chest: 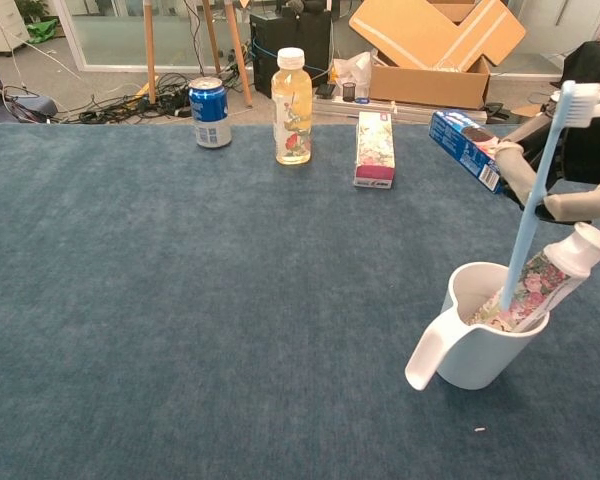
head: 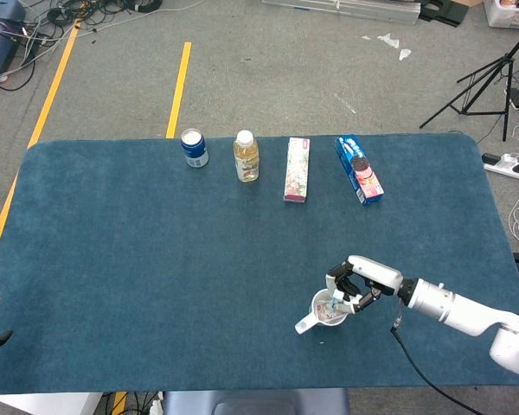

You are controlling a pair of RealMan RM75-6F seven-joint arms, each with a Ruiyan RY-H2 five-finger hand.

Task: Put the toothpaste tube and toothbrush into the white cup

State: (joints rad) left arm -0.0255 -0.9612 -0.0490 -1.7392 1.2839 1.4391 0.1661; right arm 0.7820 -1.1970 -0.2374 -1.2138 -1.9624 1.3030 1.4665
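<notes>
Pinching the toothbrush [chest: 536, 190] partway up its handle so it stays near upright, the right hand [chest: 570, 165] has its lower end inside the cup [chest: 480, 345], at table's 5 o'clock, beside the tube [chest: 545, 285] leaning toward 2 o'clock; left hand's fingertips just in view at the left edge.

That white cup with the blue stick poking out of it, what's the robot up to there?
The robot's right hand holds a light blue toothbrush and has its lower end inside the white cup, bristles up. A flowery toothpaste tube already leans in the cup, cap sticking out over the rim. The hand has not let go yet. A soda can, a drink bottle and two boxes stand along the far edge of the blue table. Only the left hand's fingertips are in sight, at the left edge.
</notes>
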